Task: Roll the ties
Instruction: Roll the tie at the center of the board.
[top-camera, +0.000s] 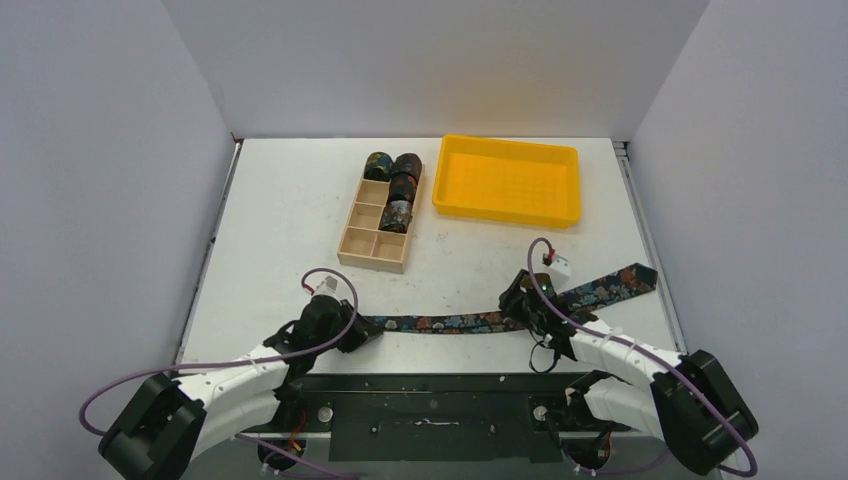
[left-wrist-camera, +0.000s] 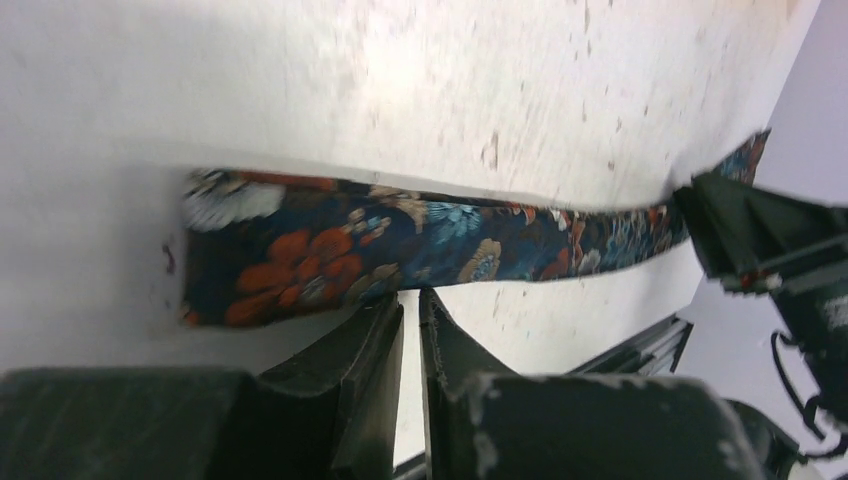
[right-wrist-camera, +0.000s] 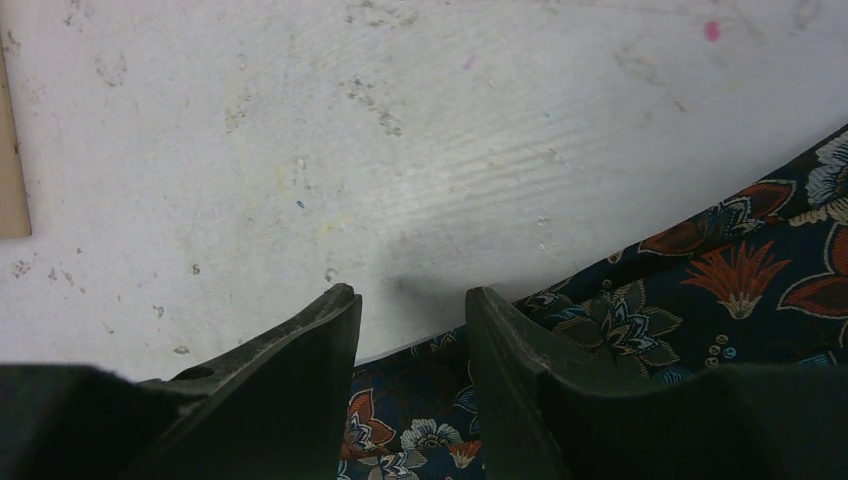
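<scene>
One tie (top-camera: 450, 322), dark with blue and orange flowers, lies unrolled along the near part of the table, its wide end (top-camera: 615, 284) at the right. My left gripper (top-camera: 358, 332) is at its narrow left end. In the left wrist view the fingers (left-wrist-camera: 380, 330) are nearly together and the gripper (left-wrist-camera: 411, 296) is at the tie's (left-wrist-camera: 400, 235) near edge. My right gripper (top-camera: 520, 302) sits over the tie's middle. In the right wrist view it (right-wrist-camera: 410, 296) is open above the tie (right-wrist-camera: 700, 300), holding nothing. Four rolled ties (top-camera: 400, 180) stand in the wooden box.
The light wooden compartment box (top-camera: 375, 248) stands at the back middle, with its near compartments bare. A yellow plastic tray (top-camera: 505, 180) is to its right. The black frame edge (top-camera: 440, 385) runs just below the tie. The right gripper also shows in the left wrist view (left-wrist-camera: 750, 230).
</scene>
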